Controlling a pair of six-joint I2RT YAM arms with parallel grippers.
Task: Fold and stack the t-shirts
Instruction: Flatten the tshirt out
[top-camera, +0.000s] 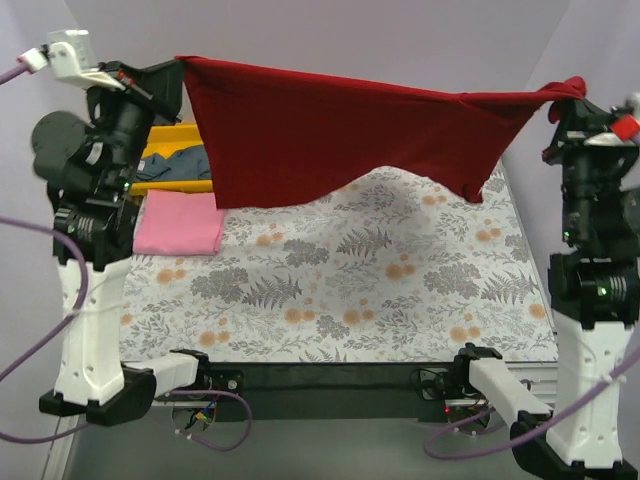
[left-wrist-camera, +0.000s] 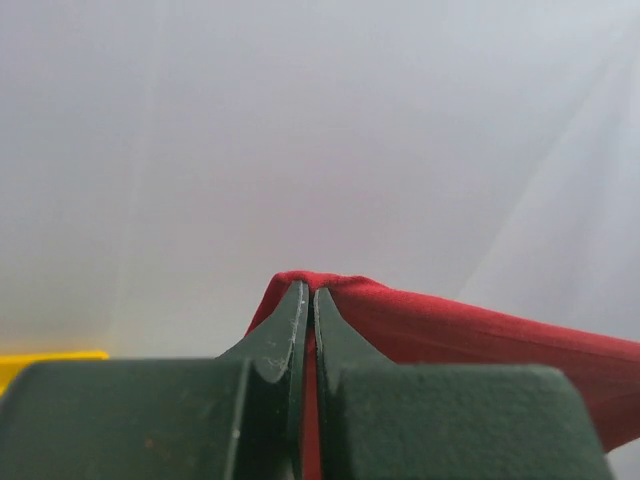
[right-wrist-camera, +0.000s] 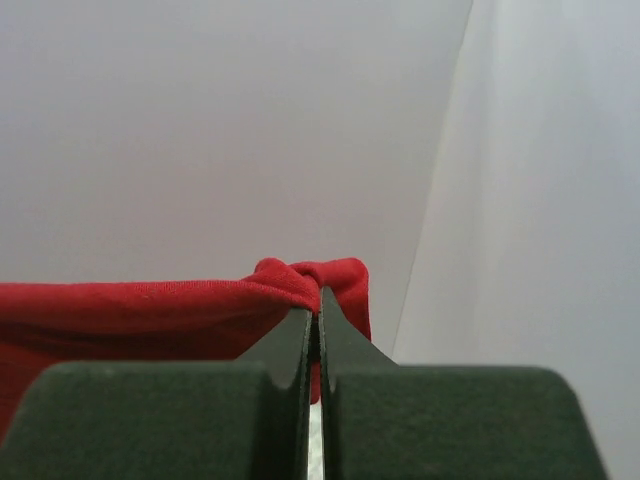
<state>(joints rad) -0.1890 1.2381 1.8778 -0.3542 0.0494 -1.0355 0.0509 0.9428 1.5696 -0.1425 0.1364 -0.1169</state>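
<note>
Top external view: the dark red t-shirt (top-camera: 340, 140) hangs in the air, stretched like a banner above the far part of the flower-patterned table (top-camera: 350, 300), running from the far-left corner toward the far-right corner. The left gripper (top-camera: 180, 62) pinches its upper left corner, and the right gripper (top-camera: 570, 92) pinches the bunched upper right corner. Both arms are raised high at the sides of the tabletop. The shirt's top edge sags slightly between the two grips. Its lower hem curves upward in the middle and drops lower at each end, hanging clear of the tabletop.

The left wrist view shows that gripper's dark green fingers (left-wrist-camera: 285, 330) pressed together with a thin fold of red cloth clamped between them. The right wrist view shows the same: its fingers (right-wrist-camera: 345, 345) are closed on a knot of red fabric.

The pink t-shirt (top-camera: 180, 222) lies folded into a flat rectangle by the left edge, toward the far-left corner. Just behind it stands the yellow bin (top-camera: 160, 137), with the blue-grey t-shirt (top-camera: 190, 162) crumpled inside.
</note>
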